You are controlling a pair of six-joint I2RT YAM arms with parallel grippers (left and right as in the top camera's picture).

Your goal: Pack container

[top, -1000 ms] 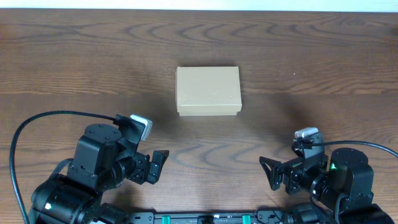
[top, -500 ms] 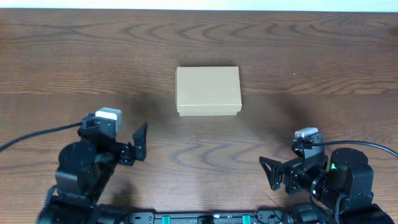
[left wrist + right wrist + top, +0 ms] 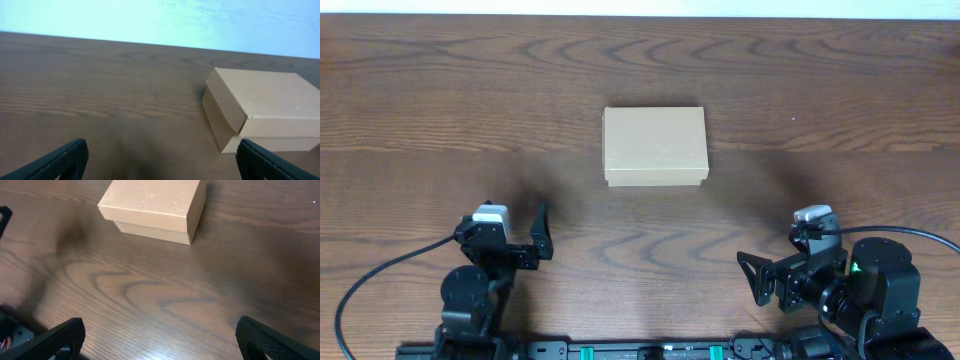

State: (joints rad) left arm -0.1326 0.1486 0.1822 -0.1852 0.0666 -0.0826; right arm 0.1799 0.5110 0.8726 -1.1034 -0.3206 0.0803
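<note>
The container (image 3: 655, 146) is a small tan cardboard box with its lid shut, in the middle of the wooden table. It also shows in the left wrist view (image 3: 260, 107) and the right wrist view (image 3: 155, 207). My left gripper (image 3: 525, 245) is open and empty at the front left, pointing towards the far side, well short of the box; its fingers frame bare wood (image 3: 160, 160). My right gripper (image 3: 757, 278) is open and empty at the front right, pointing left, apart from the box; its fingers show in its wrist view (image 3: 160, 340).
The dark wooden table (image 3: 820, 100) ends at a pale far edge (image 3: 640, 8). A black cable (image 3: 380, 275) loops from the left arm at the front left. The right arm's body (image 3: 870, 290) fills the front right corner.
My left arm has moved to the left and turned from pointing right to pointing at the far side. The right arm and the box have not moved.
</note>
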